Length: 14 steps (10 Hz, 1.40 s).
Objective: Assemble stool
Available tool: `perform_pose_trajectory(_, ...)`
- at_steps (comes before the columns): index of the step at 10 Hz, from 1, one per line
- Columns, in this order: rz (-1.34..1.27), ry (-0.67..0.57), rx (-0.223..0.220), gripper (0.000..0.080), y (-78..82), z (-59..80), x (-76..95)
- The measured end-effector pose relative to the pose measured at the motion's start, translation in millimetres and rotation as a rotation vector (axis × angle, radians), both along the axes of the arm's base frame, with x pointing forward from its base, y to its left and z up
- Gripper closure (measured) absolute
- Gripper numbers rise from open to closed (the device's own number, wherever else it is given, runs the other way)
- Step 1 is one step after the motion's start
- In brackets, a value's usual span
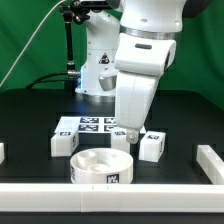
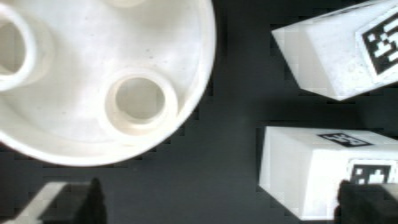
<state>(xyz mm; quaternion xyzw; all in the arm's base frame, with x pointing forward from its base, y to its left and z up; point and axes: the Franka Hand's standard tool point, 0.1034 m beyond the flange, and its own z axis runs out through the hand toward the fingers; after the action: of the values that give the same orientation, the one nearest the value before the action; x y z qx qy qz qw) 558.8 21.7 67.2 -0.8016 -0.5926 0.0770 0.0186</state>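
Note:
The stool's round white seat (image 1: 100,168) lies flat near the front of the black table; in the wrist view the seat (image 2: 98,80) shows two round holes. One block leg (image 1: 62,143) lies on the exterior view's left, another leg (image 1: 150,147) on its right. A third leg (image 1: 121,143) sits just under the gripper (image 1: 127,133), which hangs behind the seat. In the wrist view, one leg (image 2: 347,50) lies tilted and a nearer leg (image 2: 311,160) sits partly behind one dark finger (image 2: 365,195). The gripper (image 2: 214,205) is open and holds nothing.
The marker board (image 1: 92,124) lies flat behind the legs, by the robot's base. A long white border rail (image 1: 110,196) runs along the front edge, with a piece (image 1: 208,160) at the exterior view's right side.

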Motion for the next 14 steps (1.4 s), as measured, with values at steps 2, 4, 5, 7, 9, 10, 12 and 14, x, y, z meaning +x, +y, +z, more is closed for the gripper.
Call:
perform_pose_trajectory(2, 0.000, 0.002, 0.001, 0.0150, -2.8, -0.8, -0.3)
perform_pose_trajectory(4, 0.098, 0.006, 0.036, 0.0150, -31.7, -2.3, 0.6)
perform_pose_trajectory(5, 0.151, -0.002, 0.049, 0.0150, -43.0, -1.6, 3.0)
perform_pose_trajectory(7, 0.180, -0.006, 0.053, 0.0150, -46.4, -1.2, 4.3)
perform_pose_trajectory(9, 0.199, -0.005, 0.059, 0.0150, -48.6, -3.0, 3.0)
perform_pose_trajectory(10, 0.217, 0.001, 0.071, 0.0150, -54.4, -9.9, -1.6)
perform_pose_trajectory(12, 0.237, 0.020, 0.085, 0.0150, -62.5, -23.0, -8.5)
perform_pose_trajectory(14, 0.252, 0.031, 0.094, 0.0150, -67.3, -32.6, -11.0)
